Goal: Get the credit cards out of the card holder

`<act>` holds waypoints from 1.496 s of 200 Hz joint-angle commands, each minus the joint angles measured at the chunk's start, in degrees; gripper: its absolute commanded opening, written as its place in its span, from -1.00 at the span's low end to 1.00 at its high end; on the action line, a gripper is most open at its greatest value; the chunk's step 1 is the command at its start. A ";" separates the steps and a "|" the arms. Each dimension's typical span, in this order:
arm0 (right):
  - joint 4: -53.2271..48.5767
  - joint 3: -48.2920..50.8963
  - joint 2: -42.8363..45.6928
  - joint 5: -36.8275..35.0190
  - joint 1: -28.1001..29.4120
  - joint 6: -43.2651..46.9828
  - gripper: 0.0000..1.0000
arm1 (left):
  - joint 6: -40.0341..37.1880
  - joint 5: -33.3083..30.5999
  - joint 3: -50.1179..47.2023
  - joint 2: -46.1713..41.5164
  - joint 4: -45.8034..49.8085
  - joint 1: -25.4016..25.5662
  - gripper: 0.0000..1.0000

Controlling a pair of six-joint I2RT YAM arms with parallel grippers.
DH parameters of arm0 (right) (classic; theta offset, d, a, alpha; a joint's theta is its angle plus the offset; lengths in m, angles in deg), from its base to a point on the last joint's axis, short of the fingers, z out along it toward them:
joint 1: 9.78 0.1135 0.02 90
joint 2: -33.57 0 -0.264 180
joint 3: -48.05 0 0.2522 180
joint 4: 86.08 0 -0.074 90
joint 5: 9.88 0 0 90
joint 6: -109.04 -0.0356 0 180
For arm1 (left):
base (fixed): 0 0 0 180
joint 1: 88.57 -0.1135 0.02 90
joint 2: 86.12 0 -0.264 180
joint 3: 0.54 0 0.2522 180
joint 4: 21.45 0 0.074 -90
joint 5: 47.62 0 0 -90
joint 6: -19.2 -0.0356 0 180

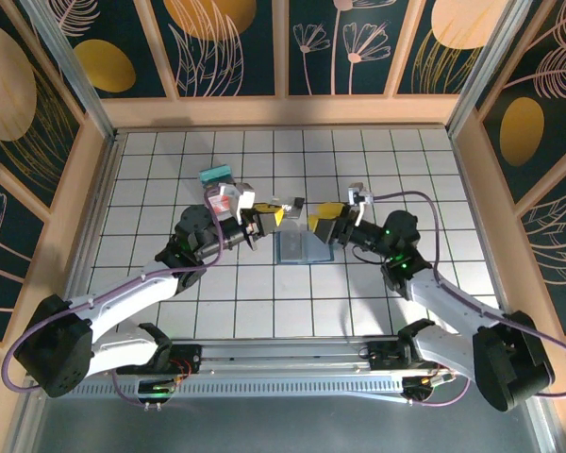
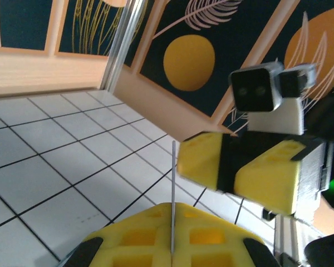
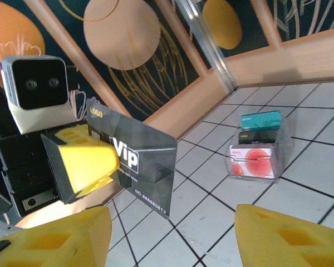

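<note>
The left gripper (image 2: 172,228) is clamped on a dark grey card (image 3: 142,161), its yellow fingers (image 3: 80,161) pressed on the card's near end so that most of it sticks out past the tips. The card is held on edge above the table (image 1: 170,160), and its face reads "Vip" in white with a small "LOGO" at the upper corner. From the left wrist it shows as a thin upright line between the two pads. The right gripper (image 3: 171,239) faces the left one just beside the card, its fingers spread apart with nothing between them. The holder (image 1: 297,248), a slate-blue piece, lies flat on the tiles below the gap between the two grippers, touched by neither. A clear box (image 3: 256,150) stands on the table to the far left, well apart from the holder, with teal cards on top and a red-and-white card showing through its front.
</note>
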 commanded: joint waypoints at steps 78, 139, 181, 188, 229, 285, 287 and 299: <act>15.31 -6.24 -9.49 9.87 2.79 -5.26 -0.31 | 1.29 5.62 -0.72 -0.88 -6.37 -0.18 -1.00; 16.24 -7.33 -10.84 12.08 2.94 -6.02 -0.99 | 1.05 4.07 -0.97 -1.31 -5.87 -0.14 -1.00; -0.43 -9.89 -6.33 10.11 2.81 3.88 -1.00 | -7.89 -0.34 2.97 -4.69 8.28 -0.19 -0.04; -4.90 -10.57 -5.35 9.13 2.86 6.60 -1.00 | -10.57 -1.66 4.06 -5.63 11.79 -0.25 0.08; -27.66 -16.11 -2.91 6.05 2.86 19.72 -1.00 | -26.97 -4.23 11.49 -8.37 29.91 -0.21 0.37; -41.18 -20.95 -2.74 6.88 2.92 26.95 -1.00 | -41.24 0.27 23.19 -2.33 45.43 -0.32 0.28; -41.35 -21.08 -2.72 6.98 2.92 27.07 -1.00 | -41.62 0.51 23.57 -2.13 45.84 -0.30 0.27; -42.73 -21.67 -2.74 7.54 2.94 27.76 -1.00 | -43.99 2.01 25.30 -0.56 48.04 -0.36 0.23</act>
